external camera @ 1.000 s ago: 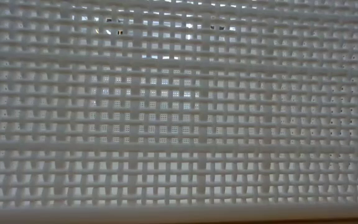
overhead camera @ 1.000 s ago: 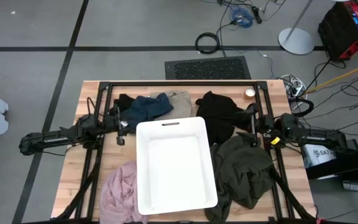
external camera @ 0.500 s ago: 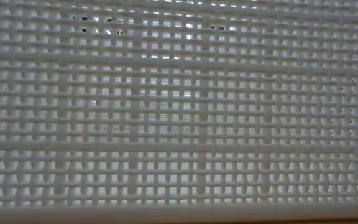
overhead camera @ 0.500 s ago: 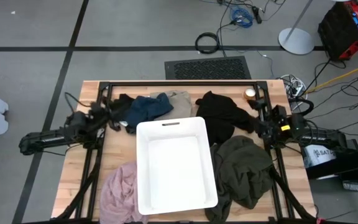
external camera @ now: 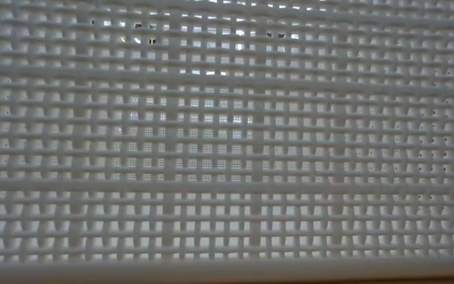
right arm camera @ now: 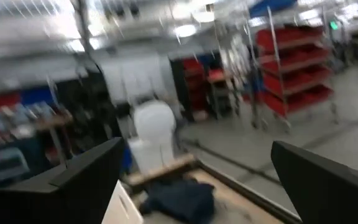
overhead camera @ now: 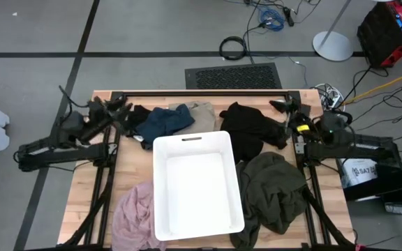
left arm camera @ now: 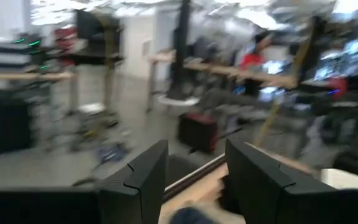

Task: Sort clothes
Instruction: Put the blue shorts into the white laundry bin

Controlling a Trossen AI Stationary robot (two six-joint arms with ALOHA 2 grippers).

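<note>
Left gripper (overhead camera: 121, 104) raised over far-left corner of table (overhead camera: 89, 202), fingers (left arm camera: 145, 180) parted with a clear gap, nothing between them; wrist view looks out level into the room. Just beside it, toward centre: black garment (overhead camera: 139, 114), small dark bunch at far-left edge. Next to that, touching: navy blue garment (overhead camera: 165, 120), just behind bin's far-left corner.

Right gripper (overhead camera: 283, 106) lifted above far-right side of table, jaws spread wide, empty; own fingers (right arm camera: 79, 186) at opposite edges of wrist view, room and red shelving beyond. Navy garment also seen far off in that view.

White bin (overhead camera: 195, 185) at table centre, upright, nothing inside. Low view filled wholly by bin's lattice wall (external camera: 227, 142); arms not seen there.

Tan khaki garment (overhead camera: 202, 110) behind bin's far edge, touching navy one. Second, larger black garment (overhead camera: 248, 129) right of bin's far half, close below right gripper. Dark olive green garment (overhead camera: 274, 192) right of bin's near half, touching black one above it, draped to near-right table edge. Pale pink garment (overhead camera: 135, 213) left of bin's near corner, against bin wall. All clothes outside bin, on table.
</note>
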